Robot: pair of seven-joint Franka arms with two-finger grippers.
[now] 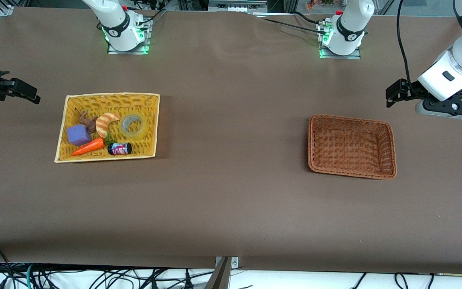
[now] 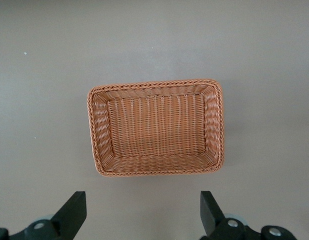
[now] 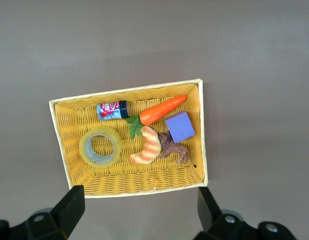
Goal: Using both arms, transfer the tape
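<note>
front view: a long table (image 1: 231,200) covered in brown cloth is being shown from above, with loose black cables (image 1: 94,277) trailing along the floor at its near edge. two white arm bases are bolted along the farthest edge, green lights glowing at their feet. a yellow wicker basket (image 1: 150,120) is lying toward the right arm's end of the table. inside it the tape (image 1: 134,126) is lying flat, beside a striped croissant toy (image 1: 106,122), a purple cube (image 1: 78,134), a small brown animal figure (image 1: 88,122), a toy carrot (image 1: 88,147) and a small dark jar (image 1: 119,149). a brown wicker basket (image 1: 391,152) is sitting toward the left arm's end, with nothing in it. the right gripper (image 1: 14,90) is being held in the air past the yellow basket at the table's end; the left gripper (image 1: 395,94) is being held in the air near the brown basket. both arms are waiting.

left wrist view: the brown basket (image 2: 94,130) is being looked down on from above, its woven floor bare. the left gripper's fingers (image 2: 72,212) are being held wide apart, with nothing between them.

right wrist view: the yellow basket (image 3: 62,135) is being seen from above, the tape (image 3: 100,146) lying in it near the middle of one short side, beside the jar (image 3: 112,110) and the croissant toy (image 3: 147,146). the carrot's green leaves are being shown more plainly here. the right gripper's fingers (image 3: 69,210) are being held wide apart and gripping nothing.
</note>
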